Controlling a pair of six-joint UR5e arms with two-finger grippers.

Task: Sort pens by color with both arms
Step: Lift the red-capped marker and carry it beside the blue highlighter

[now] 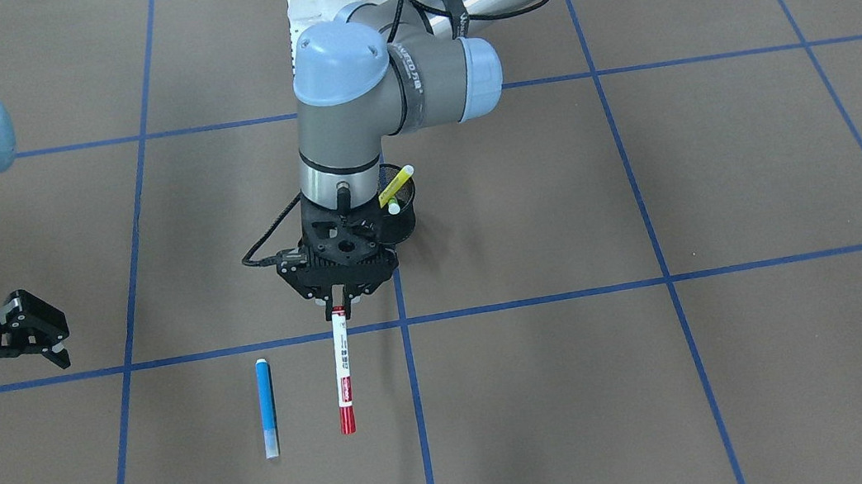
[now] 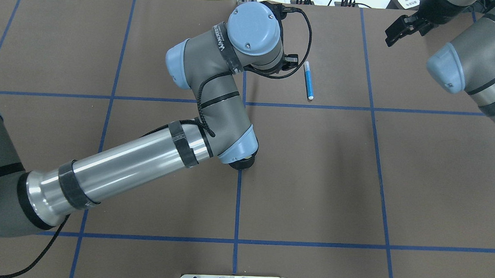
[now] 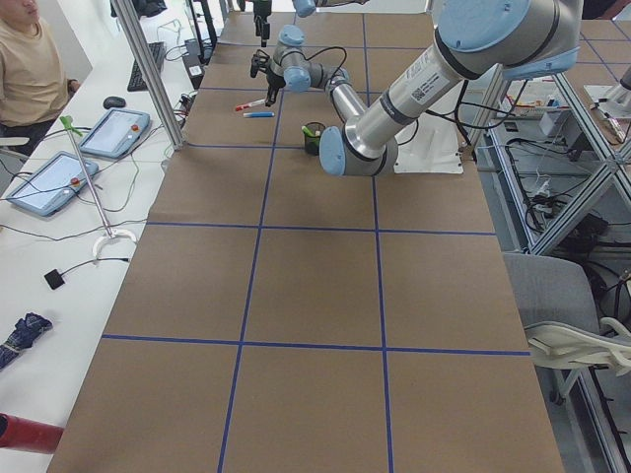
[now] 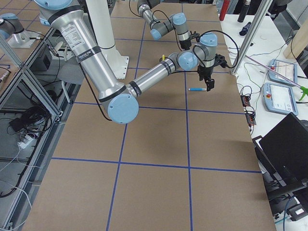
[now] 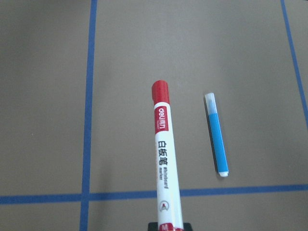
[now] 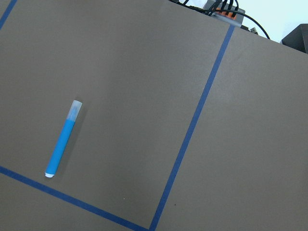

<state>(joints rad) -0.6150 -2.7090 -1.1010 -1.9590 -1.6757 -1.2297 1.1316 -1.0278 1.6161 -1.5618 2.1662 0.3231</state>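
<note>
While the left gripper is clamping the tail end of the red-capped marker, the pen is pointing away from the robot's base, cap end outward; can't tell if it's touching the table. The blue highlighter is lying flat just beside it, approx. parallel. The yellow highlighter is sticking out of the black mesh cup behind that gripper. The right gripper is hanging spread apart w/ nothing in it, well apart from the pens.

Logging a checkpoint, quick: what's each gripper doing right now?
Left gripper: closed on the white red-capped marker pen.
Right gripper: open, empty.
</note>
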